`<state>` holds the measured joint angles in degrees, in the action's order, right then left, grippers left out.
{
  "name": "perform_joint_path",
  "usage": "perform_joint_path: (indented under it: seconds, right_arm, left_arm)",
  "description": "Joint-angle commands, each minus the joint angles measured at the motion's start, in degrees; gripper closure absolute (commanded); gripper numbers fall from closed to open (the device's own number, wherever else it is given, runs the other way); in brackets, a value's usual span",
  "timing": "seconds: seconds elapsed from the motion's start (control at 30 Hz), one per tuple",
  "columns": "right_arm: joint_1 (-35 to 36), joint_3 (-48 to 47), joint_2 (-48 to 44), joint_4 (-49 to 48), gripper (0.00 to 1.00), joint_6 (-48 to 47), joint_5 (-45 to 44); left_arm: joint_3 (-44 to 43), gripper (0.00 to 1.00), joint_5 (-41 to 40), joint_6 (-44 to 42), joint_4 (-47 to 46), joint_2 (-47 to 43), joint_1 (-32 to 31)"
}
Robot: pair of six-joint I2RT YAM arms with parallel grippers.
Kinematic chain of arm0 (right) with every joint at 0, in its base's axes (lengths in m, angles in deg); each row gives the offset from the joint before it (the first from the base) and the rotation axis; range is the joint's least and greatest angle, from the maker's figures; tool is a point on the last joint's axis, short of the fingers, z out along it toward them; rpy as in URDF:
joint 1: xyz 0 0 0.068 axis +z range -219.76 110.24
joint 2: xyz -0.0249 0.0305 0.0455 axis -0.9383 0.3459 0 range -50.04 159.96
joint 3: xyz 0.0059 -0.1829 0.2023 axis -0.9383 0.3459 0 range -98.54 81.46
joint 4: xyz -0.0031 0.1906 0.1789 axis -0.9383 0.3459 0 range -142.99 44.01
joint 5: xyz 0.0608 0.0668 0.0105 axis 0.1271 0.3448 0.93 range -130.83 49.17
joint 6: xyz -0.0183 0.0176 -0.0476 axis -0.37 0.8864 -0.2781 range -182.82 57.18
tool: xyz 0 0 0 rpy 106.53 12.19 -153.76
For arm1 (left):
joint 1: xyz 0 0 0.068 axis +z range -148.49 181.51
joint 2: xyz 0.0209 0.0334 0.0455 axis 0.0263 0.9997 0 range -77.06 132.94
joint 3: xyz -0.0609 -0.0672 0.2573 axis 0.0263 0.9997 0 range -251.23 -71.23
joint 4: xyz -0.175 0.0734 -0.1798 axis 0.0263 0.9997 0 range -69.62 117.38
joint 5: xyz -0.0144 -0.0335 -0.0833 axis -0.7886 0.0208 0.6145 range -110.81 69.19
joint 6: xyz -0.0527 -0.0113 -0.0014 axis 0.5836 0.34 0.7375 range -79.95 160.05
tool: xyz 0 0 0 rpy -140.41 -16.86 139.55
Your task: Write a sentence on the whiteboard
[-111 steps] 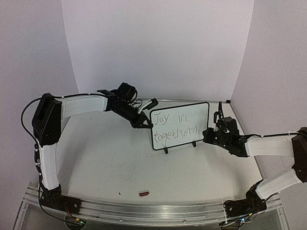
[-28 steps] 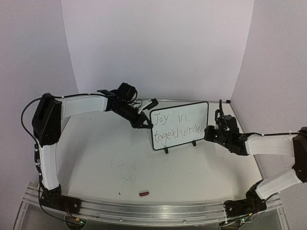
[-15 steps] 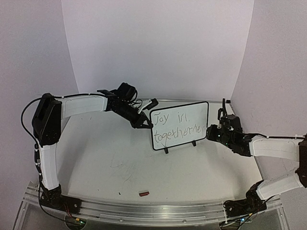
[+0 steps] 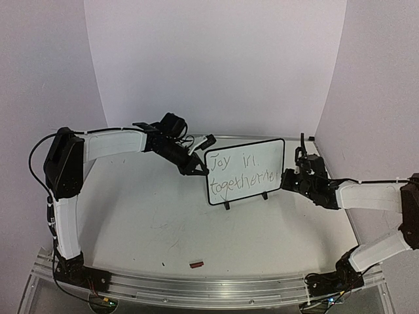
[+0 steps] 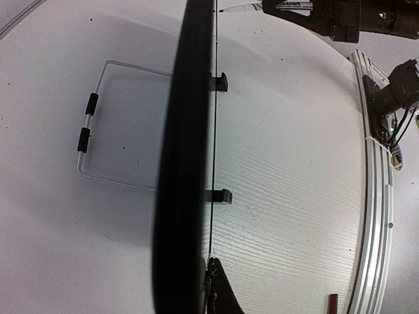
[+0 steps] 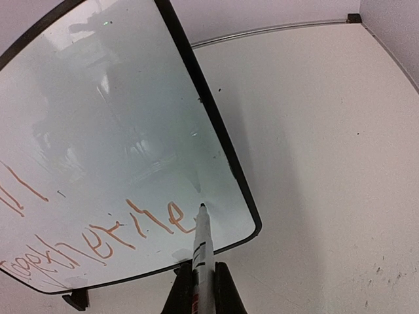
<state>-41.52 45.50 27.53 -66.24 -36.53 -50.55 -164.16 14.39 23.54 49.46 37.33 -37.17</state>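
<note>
The right gripper [image 6: 201, 291], clamped on the marker [image 6: 201, 248], is back at the right edge of the whiteboard [image 4: 270, 152], tip touching just past the last "e" of the sentence [image 4: 239, 178]; more letters remain, while the left gripper [image 4: 196, 169] pinches the left edge

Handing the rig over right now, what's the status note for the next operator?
Left gripper: shut on the left edge of the small white black-framed whiteboard, which stands on its feet.
Right gripper: shut on a white marker pen, tip at the board's lower right.
Done: the handwritten sentence reads "Joy in" and roughly "togetherne".
Left: apparently the last letters, then lift off.
</note>
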Motion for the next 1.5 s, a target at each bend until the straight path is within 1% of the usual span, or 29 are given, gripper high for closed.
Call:
perform_joint_path:
  seconds: [0.0,0.57,0.73,1.13,1.47]
  right_arm:
    - [-0.67,-2.68,1.18,-1.95,1.00,-1.31,0.29]
    - [-0.90,-2.28,2.74,-2.92,1.00,-3.02,4.87]
    - [-0.90,-2.09,3.98,-2.92,1.00,-2.34,4.57]
    - [-0.89,-1.74,4.16,-2.47,1.00,-0.39,-0.57]
    - [-0.89,-1.05,5.27,-2.21,1.00,0.07,0.09]
  left_arm:
    - [0.42,1.00,-2.07,-1.31,0.62,-2.68,0.08]
    - [0.41,1.00,-2.06,-1.35,0.64,-2.80,0.09]
    - [0.41,1.00,-2.14,-1.40,0.70,-2.86,0.09]
    - [0.36,1.00,-2.14,-1.38,0.60,-2.77,0.09]
    - [0.30,1.00,-2.06,-1.39,0.55,-2.77,0.09]
